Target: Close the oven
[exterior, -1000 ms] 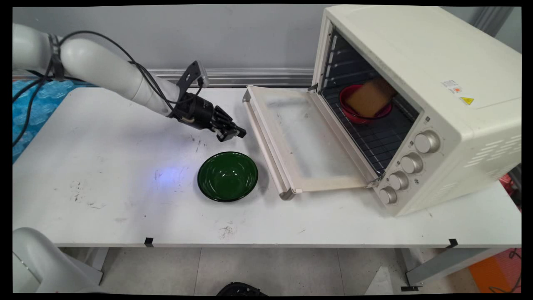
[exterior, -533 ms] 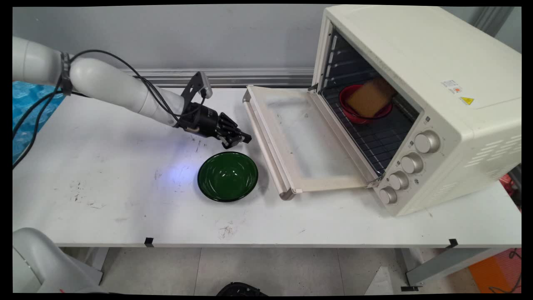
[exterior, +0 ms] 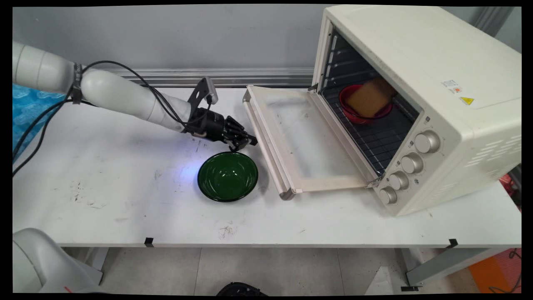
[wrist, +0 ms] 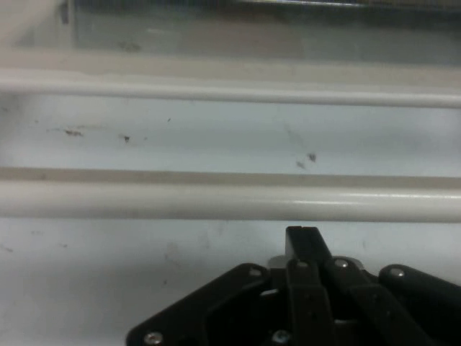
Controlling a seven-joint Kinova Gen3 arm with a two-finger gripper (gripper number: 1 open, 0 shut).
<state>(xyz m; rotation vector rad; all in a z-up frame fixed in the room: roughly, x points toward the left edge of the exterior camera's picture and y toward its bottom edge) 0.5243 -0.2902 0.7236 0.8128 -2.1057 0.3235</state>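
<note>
My black gripper [exterior: 251,142] hangs low over the white table [exterior: 104,166], shut with nothing in it. It sits just behind the empty green bowl [exterior: 227,176] and just left of the handle [exterior: 266,154] of the oven's lowered door [exterior: 300,137]. In the hand view the gripper [wrist: 304,235] points at the white handle bar [wrist: 180,201], which runs straight across close ahead, with the door panel [wrist: 216,137] beyond it. Inside the cream toaster oven [exterior: 437,75], a red bowl [exterior: 361,116] on the rack holds a brown block [exterior: 369,98].
The oven fills the table's right half, its knobs [exterior: 406,166] facing the front right. Black cables [exterior: 37,125] hang from the arm at the left. A blue sheet [exterior: 29,108] lies at the table's far left edge.
The gripper has moved right and slightly down, from behind the bowl's far rim towards the oven door's handle, staying shut. The bowl and the oven have not moved.
</note>
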